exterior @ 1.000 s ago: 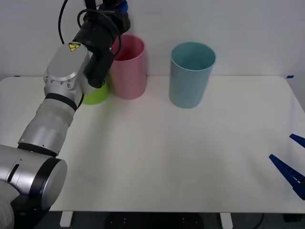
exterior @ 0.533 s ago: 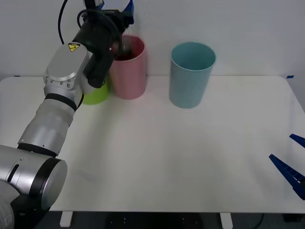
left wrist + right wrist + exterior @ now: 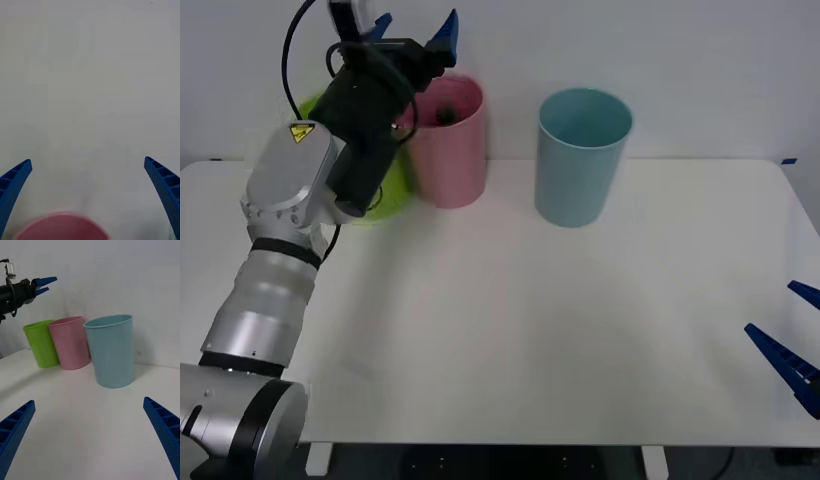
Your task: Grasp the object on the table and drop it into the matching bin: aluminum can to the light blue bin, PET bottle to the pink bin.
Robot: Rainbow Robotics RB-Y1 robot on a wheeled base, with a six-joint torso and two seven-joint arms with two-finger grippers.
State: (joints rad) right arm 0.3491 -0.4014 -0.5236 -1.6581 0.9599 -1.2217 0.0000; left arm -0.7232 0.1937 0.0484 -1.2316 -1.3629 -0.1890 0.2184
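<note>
A white table (image 3: pixel 580 330) held three tall round bins standing in a row along its far edge, toward the far left corner. Leftmost was a lime green bin (image 3: pixel 387 190), largely hidden in the front view behind the robot's left arm; what it held could not be seen. Just beside it stood the pink bin (image 3: pixel 446 150), and inside it, near the rim, a small dark shape showed, the PET bottle (image 3: pixel 445 114), lying within the bin rather than on the tabletop. The left gripper (image 3: pixel 412 28) was raised above the pink bin's left rim, its blue ribbed fingers spread wide apart and holding nothing; the left wrist view showed the pink rim just below those parted fingers. A little apart to the right stood the light blue bin (image 3: pixel 583 155), its visible interior showing nothing inside. Far to the right, at the near right corner of the tabletop, the right gripper (image 3: pixel 792 338) hung low with its blue fingers also spread apart, holding nothing.
</note>
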